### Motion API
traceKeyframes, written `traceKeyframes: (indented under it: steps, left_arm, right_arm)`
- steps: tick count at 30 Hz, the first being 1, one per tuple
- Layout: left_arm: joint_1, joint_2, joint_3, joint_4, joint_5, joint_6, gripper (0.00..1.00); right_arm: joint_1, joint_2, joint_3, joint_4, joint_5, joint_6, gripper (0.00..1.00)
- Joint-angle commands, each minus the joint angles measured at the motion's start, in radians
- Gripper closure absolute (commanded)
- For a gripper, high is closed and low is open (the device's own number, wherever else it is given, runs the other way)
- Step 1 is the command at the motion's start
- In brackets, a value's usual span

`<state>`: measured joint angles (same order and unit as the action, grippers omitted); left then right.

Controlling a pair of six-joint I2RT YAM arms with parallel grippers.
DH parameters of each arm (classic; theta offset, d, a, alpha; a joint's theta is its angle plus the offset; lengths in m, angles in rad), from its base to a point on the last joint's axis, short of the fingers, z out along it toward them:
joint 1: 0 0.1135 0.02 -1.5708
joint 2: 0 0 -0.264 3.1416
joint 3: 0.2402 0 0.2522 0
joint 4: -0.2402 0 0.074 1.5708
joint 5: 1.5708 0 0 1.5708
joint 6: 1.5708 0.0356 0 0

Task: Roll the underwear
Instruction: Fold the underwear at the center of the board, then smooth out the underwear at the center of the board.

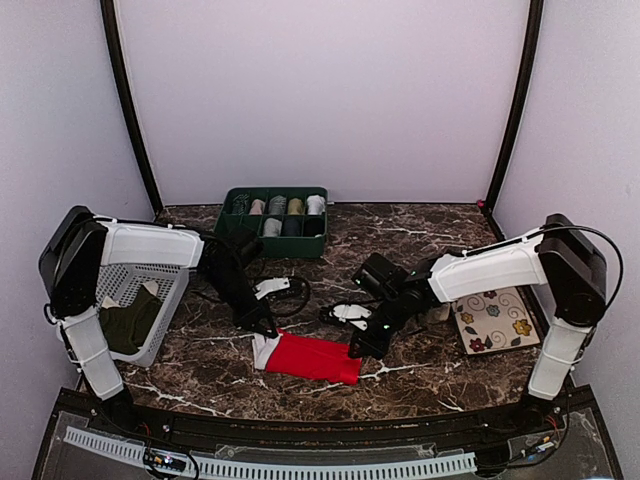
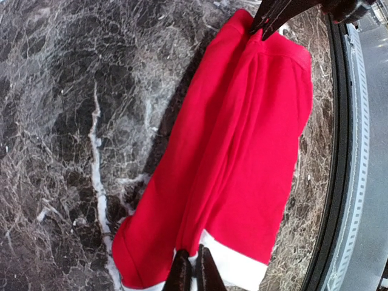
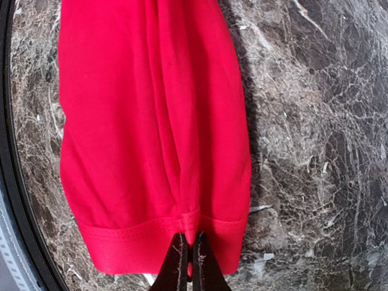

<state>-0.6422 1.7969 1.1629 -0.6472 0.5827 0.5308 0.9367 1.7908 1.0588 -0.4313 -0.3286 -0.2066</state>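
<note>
The red underwear (image 1: 312, 357) lies folded lengthwise on the marble table, near the front edge. My left gripper (image 1: 268, 328) is shut on its white waistband end; in the left wrist view the gripper (image 2: 194, 262) pinches a fold of the underwear (image 2: 230, 157) at the white band. My right gripper (image 1: 357, 349) is shut on the leg-hem end; in the right wrist view the gripper (image 3: 189, 244) pinches a pleat of the red hem (image 3: 145, 233). The underwear (image 3: 145, 121) is stretched between both grippers. The right gripper's fingers (image 2: 270, 18) show at the top of the left wrist view.
A white basket (image 1: 170, 312) with a dark olive garment (image 1: 130, 320) stands at the left. A green divided tray (image 1: 240, 222) holding rolled garments sits at the back. A floral mat (image 1: 495, 320) lies at the right. Black cables (image 1: 290, 297) lie mid-table. The table's front edge (image 2: 345, 182) is close.
</note>
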Motion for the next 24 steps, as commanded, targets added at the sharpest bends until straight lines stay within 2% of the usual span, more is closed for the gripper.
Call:
traceKeyframes:
  steps: [1,4,7,9,10,13,19,20,24]
  left_arm:
    - [0.021,0.048,0.014,-0.026,-0.03,0.023,1.0]
    - [0.021,0.052,-0.001,0.003,-0.076,0.013,0.99]
    - [0.051,0.037,-0.011,0.029,-0.057,-0.015,0.93]
    - [0.059,0.018,-0.02,0.034,-0.047,-0.031,0.79]
    - [0.061,0.005,-0.023,0.035,-0.044,-0.039,0.76]
    - [0.073,-0.046,-0.042,0.04,-0.035,-0.074,0.64]
    - [0.08,-0.203,-0.149,0.112,-0.034,-0.161,0.63]
    - [0.079,-0.233,-0.181,0.135,-0.026,-0.176,0.63]
    - [0.078,-0.323,-0.254,0.199,0.008,-0.227,0.62]
  right_arm:
    - [-0.004,0.033,0.0,-0.006,0.034,0.007,1.0]
    - [-0.004,0.032,0.008,-0.012,0.047,0.005,1.0]
    - [-0.004,0.033,0.014,-0.02,0.049,0.005,1.0]
    - [-0.004,0.031,0.024,-0.03,0.051,0.013,1.0]
    - [-0.004,0.029,0.03,-0.035,0.051,0.019,0.99]
    - [-0.004,0.009,0.044,-0.042,0.063,0.041,0.86]
    - [-0.012,-0.035,0.086,-0.065,0.151,0.139,0.67]
    - [-0.012,-0.044,0.087,-0.064,0.154,0.161,0.61]
    - [-0.012,-0.088,0.123,-0.068,0.162,0.191,0.59]
